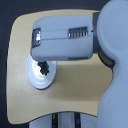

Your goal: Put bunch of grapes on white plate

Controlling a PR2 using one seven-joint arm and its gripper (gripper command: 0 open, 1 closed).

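Hidden beneath its own bulky housing, the gripper [46, 61] gives away very little: no finger parts can be made out under the lower edge of the arm's casing, right above the plate, and whether they are spread or pressed together cannot be told from here.

Nearest the bottom of the exterior view, two dark vertical bars [65, 121] stand against a pale grey base just below the table's edge. Above them lies the light tan wooden table [75, 87] with rounded corners, set on a dark floor [6, 60]. On its side toward the exterior view's left sits the round glossy white plate [36, 76], with part of its top edge covered by the arm. The small cluster of dark purple-black grapes [43, 68] shows against the white of the plate, in its upper part, directly under the lower edge of the arm's casing; it is too small and blurred to say whether the fingers touch it or whether it rests on the plate.

Farther up, the large light grey boxy forearm of the robot [62, 37] stretches across the table from the exterior view's right, with a ribbed grille on its side. Behind it, at the right, the grey rounded upper body [116, 65] runs from top to bottom of the view.
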